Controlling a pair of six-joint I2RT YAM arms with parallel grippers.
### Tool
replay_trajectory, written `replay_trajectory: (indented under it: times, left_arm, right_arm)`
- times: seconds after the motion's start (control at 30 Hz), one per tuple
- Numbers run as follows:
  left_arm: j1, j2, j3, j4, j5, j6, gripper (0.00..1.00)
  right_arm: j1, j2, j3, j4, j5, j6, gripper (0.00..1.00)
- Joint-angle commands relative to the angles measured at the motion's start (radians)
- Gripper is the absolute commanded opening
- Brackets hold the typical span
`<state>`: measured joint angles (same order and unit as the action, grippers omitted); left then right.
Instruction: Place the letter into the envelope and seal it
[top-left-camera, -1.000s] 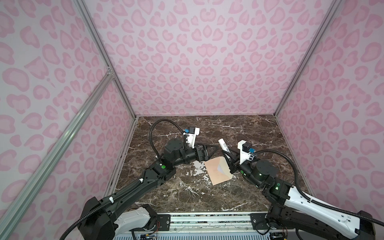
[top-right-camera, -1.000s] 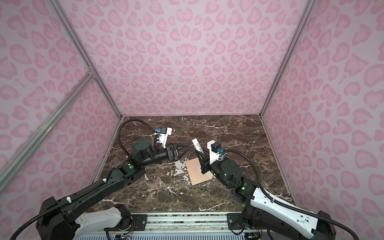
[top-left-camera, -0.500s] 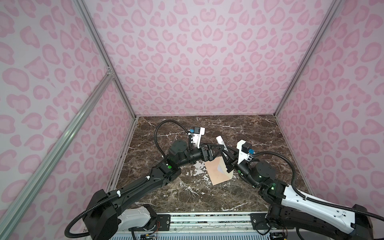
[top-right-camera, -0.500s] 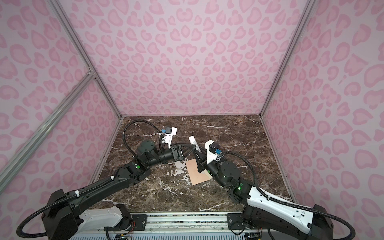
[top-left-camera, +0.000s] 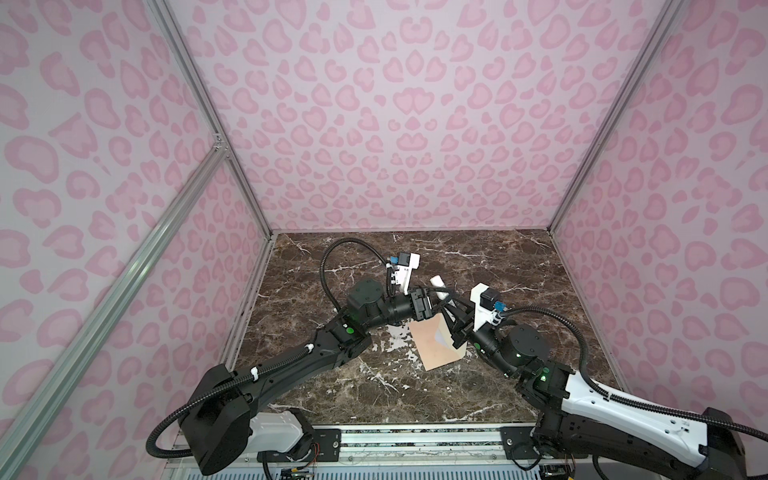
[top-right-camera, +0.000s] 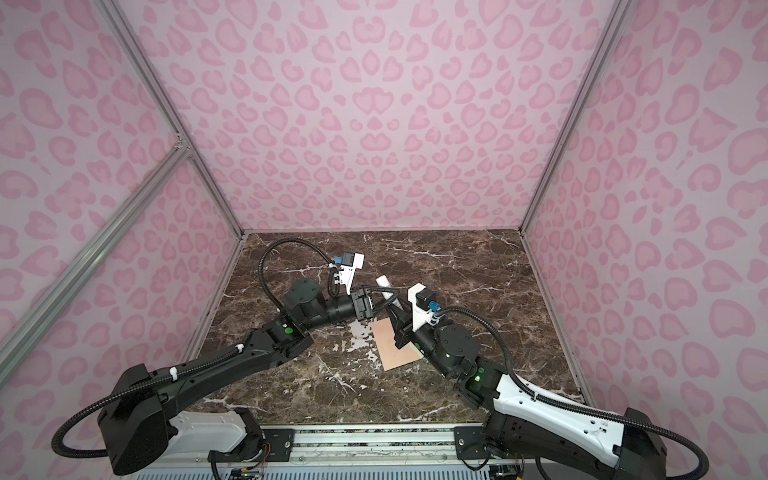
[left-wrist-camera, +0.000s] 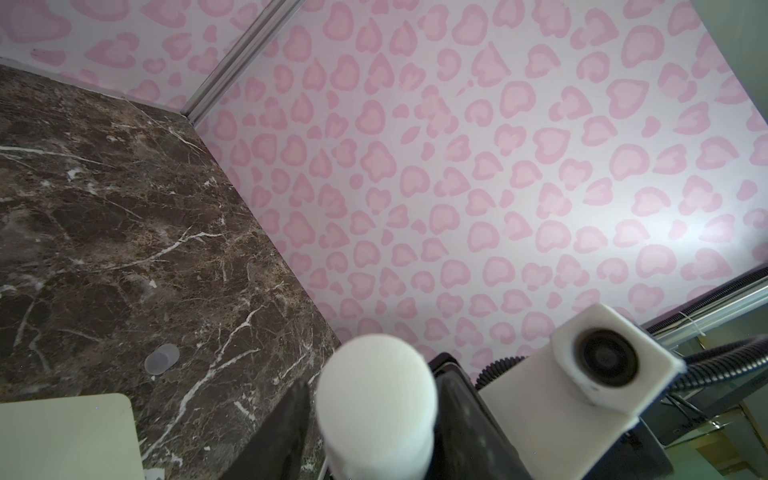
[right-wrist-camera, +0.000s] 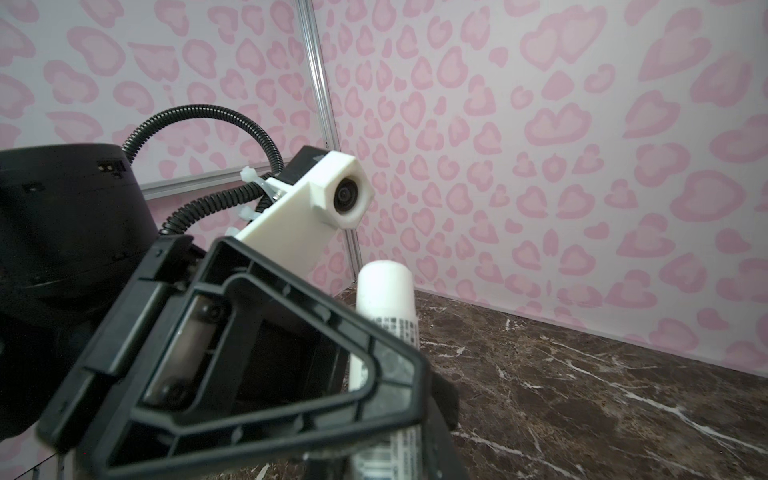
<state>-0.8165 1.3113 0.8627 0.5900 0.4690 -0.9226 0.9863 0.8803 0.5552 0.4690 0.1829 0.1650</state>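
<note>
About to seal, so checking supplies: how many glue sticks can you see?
1. The glue stick is tilted in the right hand near the envelope, with the left hand around it. Others could be hidden from view.

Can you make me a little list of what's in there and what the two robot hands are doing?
table: dark brown marble
envelope: peach, lying flat on the table, below both grippers
glue stick: white tube, held up in the air, tilted
right gripper: shut on the glue stick's lower end
left gripper: jaws on both sides of the glue stick, higher up; can't tell if it is squeezing
cap: small, clear, round, lying on the table
letter: not in sight
</note>
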Motion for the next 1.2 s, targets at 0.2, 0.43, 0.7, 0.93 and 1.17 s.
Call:
replay_trajectory:
  times: [0.2, 0.43, 0.7, 0.93, 1.17]
  left_arm:
    - [0.0, -0.009, 0.011, 0.02, 0.006, 0.019, 0.29]
    - [0.0, -0.029, 0.021, -0.054, -0.017, 0.067, 0.18]
    - [-0.001, -0.04, 0.05, -0.172, -0.045, 0.14, 0.16]
    - [0.0, -0.038, 0.065, -0.22, -0.053, 0.17, 0.16]
    - [-0.001, -0.034, 0.076, -0.248, -0.046, 0.186, 0.16]
  right_arm:
    - [0.002, -0.012, -0.015, -0.009, -0.013, -0.018, 0.06]
    - [0.004, -0.038, -0.007, -0.125, -0.045, -0.035, 0.18]
    - [0.005, -0.064, -0.013, -0.235, -0.063, -0.038, 0.28]
    - [0.006, -0.041, -0.006, -0.271, -0.099, -0.03, 0.4]
    - [0.005, -0.051, -0.011, -0.26, -0.087, -0.022, 0.32]
